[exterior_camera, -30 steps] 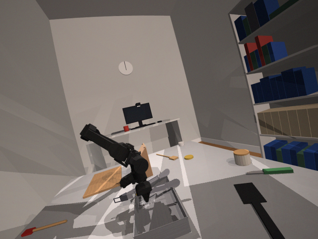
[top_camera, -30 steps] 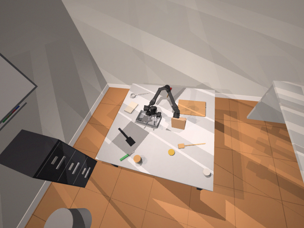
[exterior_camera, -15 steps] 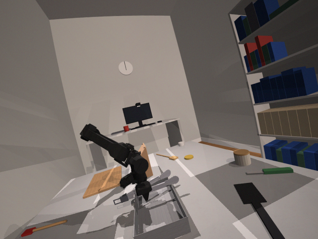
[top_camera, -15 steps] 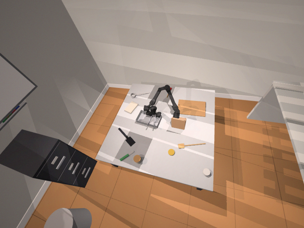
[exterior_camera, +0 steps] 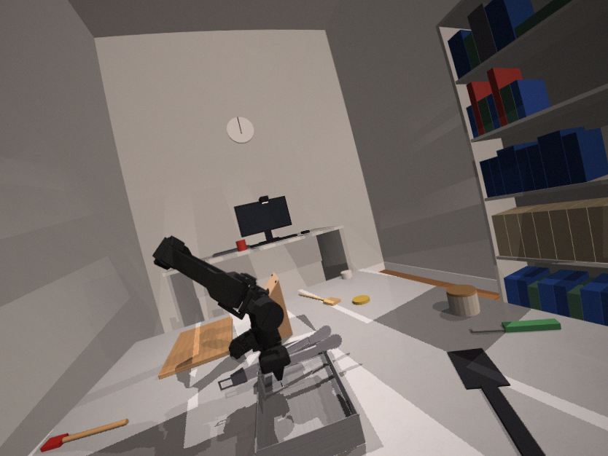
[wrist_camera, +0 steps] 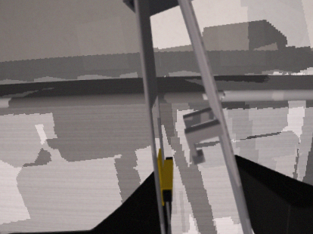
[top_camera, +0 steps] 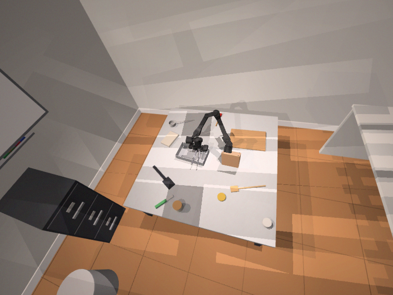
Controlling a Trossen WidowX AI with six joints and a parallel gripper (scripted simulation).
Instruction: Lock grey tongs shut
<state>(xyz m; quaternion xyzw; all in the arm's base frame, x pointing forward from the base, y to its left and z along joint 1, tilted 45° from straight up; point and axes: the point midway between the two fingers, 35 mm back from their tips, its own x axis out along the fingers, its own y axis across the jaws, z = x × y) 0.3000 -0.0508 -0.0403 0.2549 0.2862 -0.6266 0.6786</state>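
The grey tongs (exterior_camera: 334, 340) (wrist_camera: 206, 74) lie across the roasting tin (top_camera: 185, 159) (exterior_camera: 314, 434) (wrist_camera: 83, 180). Their tips reach past one wall and their hinge end lies over the opposite side. Their arms stand apart in a narrow V, with a yellow piece (wrist_camera: 166, 180) beside the left arm in the wrist view. My gripper (top_camera: 197, 150) (exterior_camera: 269, 367) (wrist_camera: 198, 167) straddles both arms, with a finger against the outer side of each. It is partly shut on the tongs. Its own body hides part of them in the top and exterior views. The wooden board (top_camera: 250, 139) (exterior_camera: 205, 346) carries nothing.
An upright wooden block (top_camera: 230, 159) (exterior_camera: 281, 311) stands between the tin and the board side, near the arm's base. A beige slab (top_camera: 169, 138) and a ladle (top_camera: 172, 123) lie beyond the tin. A black spatula (top_camera: 168, 182) (exterior_camera: 478, 368) and a red-ended tool (exterior_camera: 55, 442) lie farther off.
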